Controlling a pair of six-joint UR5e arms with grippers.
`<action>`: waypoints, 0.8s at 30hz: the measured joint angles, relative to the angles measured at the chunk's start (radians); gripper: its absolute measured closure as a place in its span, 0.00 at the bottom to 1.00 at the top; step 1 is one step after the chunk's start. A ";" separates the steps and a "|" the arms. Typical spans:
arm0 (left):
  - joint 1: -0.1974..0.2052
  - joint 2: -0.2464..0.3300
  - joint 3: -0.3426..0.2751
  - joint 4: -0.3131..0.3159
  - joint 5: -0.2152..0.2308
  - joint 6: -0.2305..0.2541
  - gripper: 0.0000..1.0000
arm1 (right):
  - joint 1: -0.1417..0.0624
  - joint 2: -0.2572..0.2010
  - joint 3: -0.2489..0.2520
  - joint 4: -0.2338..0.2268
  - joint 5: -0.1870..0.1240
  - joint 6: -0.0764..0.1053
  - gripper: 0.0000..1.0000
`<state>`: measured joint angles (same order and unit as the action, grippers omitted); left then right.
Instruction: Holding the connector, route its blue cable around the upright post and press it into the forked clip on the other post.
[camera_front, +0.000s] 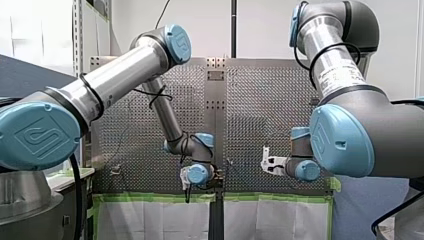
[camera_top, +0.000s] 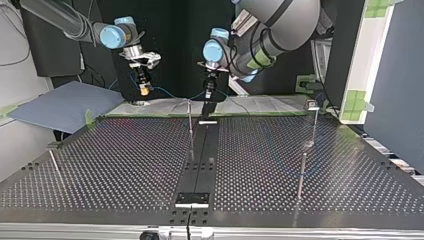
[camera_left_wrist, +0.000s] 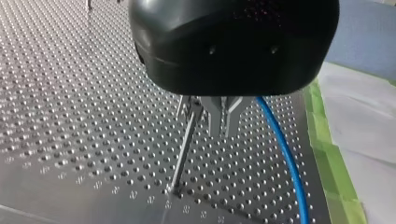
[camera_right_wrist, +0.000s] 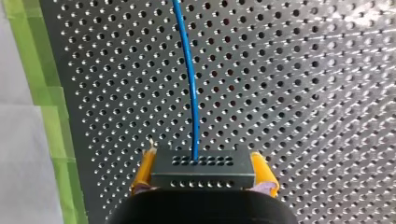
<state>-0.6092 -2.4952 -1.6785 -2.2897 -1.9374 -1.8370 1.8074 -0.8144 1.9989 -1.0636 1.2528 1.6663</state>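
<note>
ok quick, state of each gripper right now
left gripper: cannot be told from these views
right gripper: closed, holding the connector

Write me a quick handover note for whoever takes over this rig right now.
Right gripper: shut on the connector; blue cable runs ahead from it over the perforated table.
Left gripper: beside a thin upright post, the cable passing close by; open or shut, I cannot tell.
Done: connector held.
To do: no view shows the cable routed or clipped; route it, then press it in.
</note>
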 joint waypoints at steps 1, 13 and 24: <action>0.005 -0.001 0.001 -0.002 0.005 0.001 1.00 | -0.001 0.002 -0.004 0.006 0.000 0.000 1.00; 0.019 -0.002 0.019 -0.007 0.031 0.006 1.00 | -0.022 0.005 -0.028 0.025 0.000 0.013 1.00; 0.025 -0.011 0.038 -0.012 0.056 -0.004 1.00 | -0.033 0.005 -0.031 0.028 -0.001 0.026 1.00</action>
<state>-0.5839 -2.5061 -1.6402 -2.3021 -1.8810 -1.8414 1.7748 -0.8094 1.9679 -1.0358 1.2519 1.6919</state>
